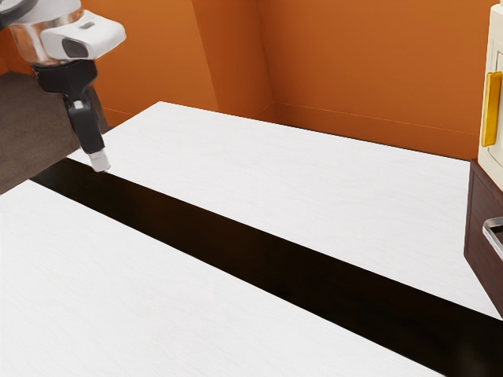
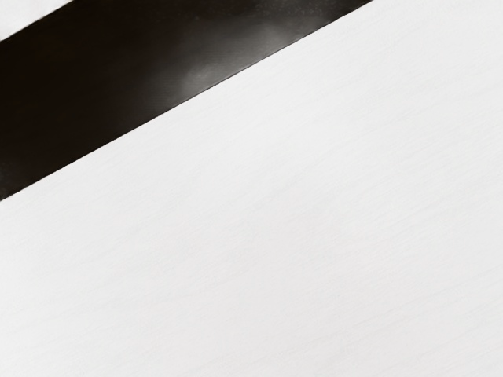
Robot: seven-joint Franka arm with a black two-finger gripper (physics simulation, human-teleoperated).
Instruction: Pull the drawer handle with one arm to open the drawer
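– Fingers (image 1: 99, 161): open or closed?
– Cannot be told; seen well apart from the drawer (image 1: 476, 228). Handle (image 1: 487, 231) is seen on the drawer's front, untouched.
– Progress?
– Drawer judged shut. Approach, grip and pull are all left to be done.

From the exterior view I see a white tabletop (image 1: 314, 188) crossed diagonally by a glossy black strip (image 1: 236, 243). Orange walls (image 1: 354, 63) rise behind it, and a brown floor (image 1: 31, 110) lies at the exterior view's left. At the exterior view's right edge I make out part of a cream cabinet (image 1: 493, 162) with an upright yellow handle (image 1: 491, 110). My wrist view gives me the tabletop and the strip, which carries a soft pale sheen.
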